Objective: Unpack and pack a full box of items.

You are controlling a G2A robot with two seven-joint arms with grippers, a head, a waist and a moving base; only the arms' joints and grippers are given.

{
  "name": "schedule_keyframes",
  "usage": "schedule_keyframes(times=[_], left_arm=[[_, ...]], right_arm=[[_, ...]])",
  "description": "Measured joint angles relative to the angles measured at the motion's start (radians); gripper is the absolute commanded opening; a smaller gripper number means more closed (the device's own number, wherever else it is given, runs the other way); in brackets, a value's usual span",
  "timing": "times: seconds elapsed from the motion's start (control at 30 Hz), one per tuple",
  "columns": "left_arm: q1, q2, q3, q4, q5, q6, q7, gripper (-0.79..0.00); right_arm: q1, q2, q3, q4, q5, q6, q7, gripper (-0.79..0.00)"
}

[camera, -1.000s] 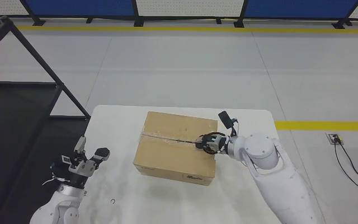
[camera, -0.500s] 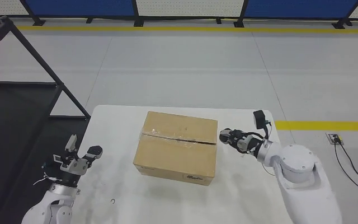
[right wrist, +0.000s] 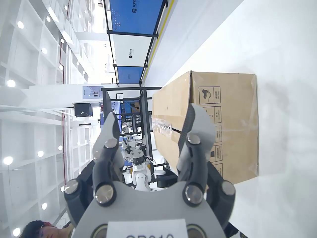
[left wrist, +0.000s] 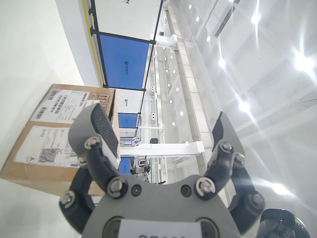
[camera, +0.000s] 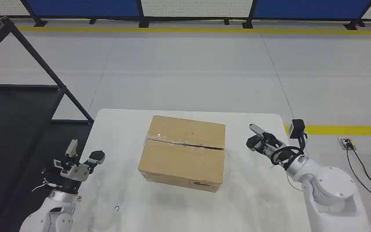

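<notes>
Box [camera: 182, 153] closed on white table [camera: 116, 133]; grey floor [camera: 185, 69], yellow line [camera: 174, 29]; left tool [left wrist: 161, 120], right tool [right wrist: 152, 115] spread wide

The box [camera: 184, 152] in the middle of the top view is brown, with a shiny clear tape line [camera: 185, 143] across it. Its labels [left wrist: 62, 107] are white with black stripes and one speckled black-and-white square. The table [camera: 122, 133] is white. The left gripper [left wrist: 161, 117] is grey, with black bumpy pads [left wrist: 105, 130]. At the top, a yellow line [camera: 185, 29] runs under blue panels [camera: 81, 7].
</notes>
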Motion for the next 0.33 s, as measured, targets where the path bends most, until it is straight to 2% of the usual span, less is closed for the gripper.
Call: schedule_keyframes(times=[0.07, 0.17, 0.33], left_arm=[[0.000, 0.000, 0.000, 0.000, 0.000, 0.000, 0.000, 0.000], [0.000, 0.000, 0.000, 0.000, 0.000, 0.000, 0.000, -0.001], [0.000, 0.000, 0.000, 0.000, 0.000, 0.000, 0.000, -0.001]], right_arm=[[0.000, 0.000, 0.000, 0.000, 0.000, 0.000, 0.000, -0.080], [0.000, 0.000, 0.000, 0.000, 0.000, 0.000, 0.000, -0.018], [0.000, 0.000, 0.000, 0.000, 0.000, 0.000, 0.000, 0.000]])
